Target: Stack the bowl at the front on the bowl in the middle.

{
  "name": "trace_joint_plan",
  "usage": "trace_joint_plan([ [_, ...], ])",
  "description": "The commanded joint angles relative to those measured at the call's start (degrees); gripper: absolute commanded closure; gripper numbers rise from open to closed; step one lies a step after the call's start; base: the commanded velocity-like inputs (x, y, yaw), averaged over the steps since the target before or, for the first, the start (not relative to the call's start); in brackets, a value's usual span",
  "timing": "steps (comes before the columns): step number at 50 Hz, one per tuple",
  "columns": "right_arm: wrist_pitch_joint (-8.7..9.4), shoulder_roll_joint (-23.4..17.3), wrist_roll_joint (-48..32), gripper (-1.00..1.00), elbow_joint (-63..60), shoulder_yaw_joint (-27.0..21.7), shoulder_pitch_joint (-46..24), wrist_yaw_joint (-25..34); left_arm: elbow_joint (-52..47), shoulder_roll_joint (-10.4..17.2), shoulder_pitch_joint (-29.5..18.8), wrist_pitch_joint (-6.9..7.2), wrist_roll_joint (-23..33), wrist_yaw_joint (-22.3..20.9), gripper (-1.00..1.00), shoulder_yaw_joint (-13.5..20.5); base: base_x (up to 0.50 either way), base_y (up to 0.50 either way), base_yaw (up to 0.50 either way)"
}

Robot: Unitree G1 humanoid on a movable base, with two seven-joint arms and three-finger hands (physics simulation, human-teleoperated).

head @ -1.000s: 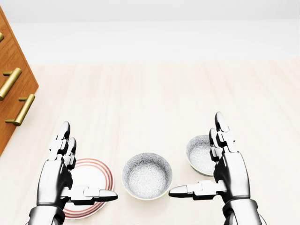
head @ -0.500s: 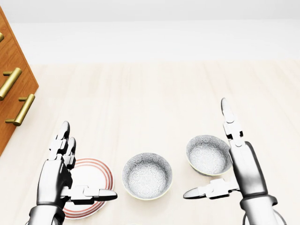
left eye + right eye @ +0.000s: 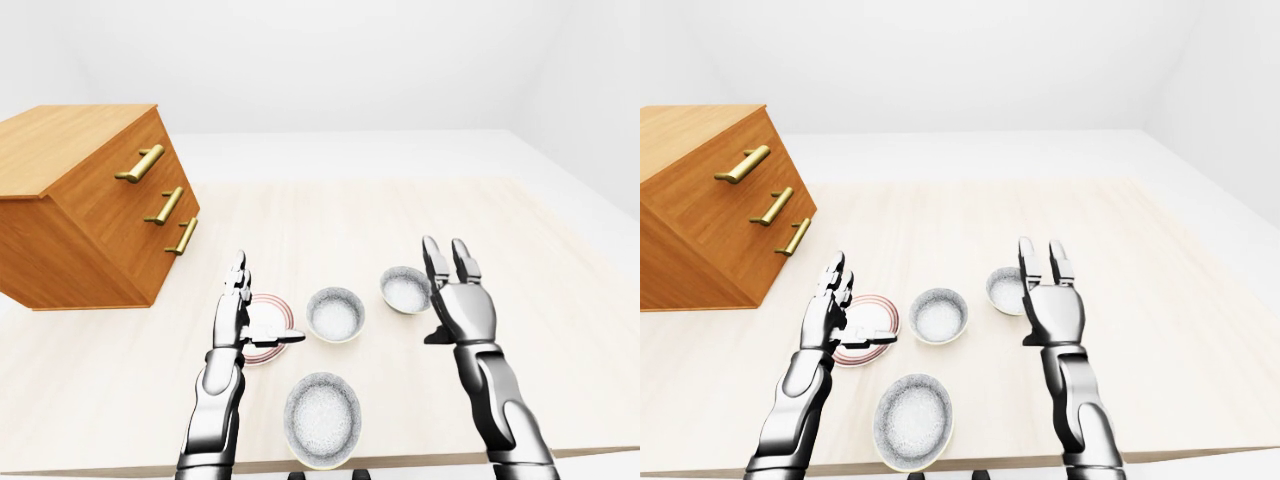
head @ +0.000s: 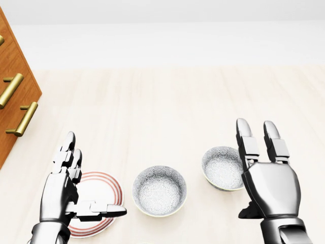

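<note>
Both your hands are spread wide and empty: right hand (image 4: pixel 269 190) beside the far-right bowl (image 4: pixel 222 168), left hand (image 4: pixel 61 190) over the striped plate (image 4: pixel 104 187). The front bowl (image 3: pixel 322 420) sits bottom centre of the left-eye view, apart from the middle bowl (image 3: pixel 335 313) above it.

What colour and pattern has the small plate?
White plate with red rings round its rim, clearest in the head view.

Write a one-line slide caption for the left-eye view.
Open left hand and right hand hover near bottom bowl, middle bowl, right bowl and striped plate.
</note>
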Motion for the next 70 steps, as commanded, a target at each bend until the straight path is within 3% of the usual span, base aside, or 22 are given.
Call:
trace_joint_plan([
  [1,0.00,-2.5,-18.1,-1.00,5.0,1.4,-4.2,-8.0,0.4,0.0,-0.2,-0.01,-0.1,0.1,-1.00,0.1,0.00,0.00,0.00],
  [12,0.00,-1.6,-25.8,-1.00,8.4,5.1,-6.1,-12.7,-0.1,0.0,-0.1,0.68,-0.3,0.2,-1.00,0.1,0.00,0.00,0.00],
  [18,0.00,-1.3,-25.6,-1.00,10.9,6.4,-6.6,-13.7,1.1,0.2,-0.7,-0.13,-0.3,0.7,-1.00,0.6,0.00,0.00,0.00],
  [22,0.00,-1.0,-22.4,-1.00,13.3,6.2,-7.2,-13.3,0.4,0.1,-0.4,0.10,-0.2,0.6,-1.00,0.3,0.00,0.00,0.00],
  [27,0.00,-0.6,-17.9,-1.00,14.4,5.8,-7.8,-10.9,1.4,0.1,-0.7,-0.60,-0.2,0.6,-1.00,0.4,0.00,0.00,0.00],
  [31,0.00,-0.7,-15.1,-1.00,15.3,5.2,-9.0,-9.2,0.6,0.1,-0.6,0.09,-0.2,0.7,-1.00,0.3,0.00,0.00,0.00],
  [35,0.00,-0.5,-12.7,-1.00,16.2,5.1,-8.9,-7.8,2.0,0.2,-0.9,-0.86,-0.2,0.8,-1.00,0.4,0.00,0.00,0.00],
  [39,0.00,-0.4,-11.1,-1.00,18.8,5.4,-9.3,-8.4,0.9,0.1,-0.6,-0.01,-0.1,0.8,-1.00,0.3,0.00,0.00,0.00],
  [45,0.00,-0.2,-8.1,-1.00,20.3,5.2,-9.4,-7.7,0.8,0.1,-0.6,0.00,-0.1,0.8,-1.00,0.2,0.00,0.00,0.00],
  [51,0.00,-1.0,-7.5,-1.00,21.9,4.9,-10.2,-8.4,1.3,0.1,-0.6,-0.41,0.0,0.7,-1.00,0.2,0.00,0.00,0.00],
  [58,0.00,-1.9,-8.3,-1.00,22.8,4.7,-12.1,-9.1,0.7,0.1,-0.5,0.06,0.0,0.7,-1.00,0.2,0.00,0.00,0.00],
  [66,0.00,-2.5,-8.9,-1.00,25.1,4.6,-14.6,-10.1,2.3,0.2,-0.9,-1.09,0.0,0.8,-1.00,0.4,0.00,0.00,0.00],
  [70,0.00,-2.5,-10.1,-1.00,27.9,5.3,-16.4,-11.4,1.4,0.1,-0.7,-0.26,-0.1,0.8,-1.00,0.3,0.00,0.00,0.00],
])
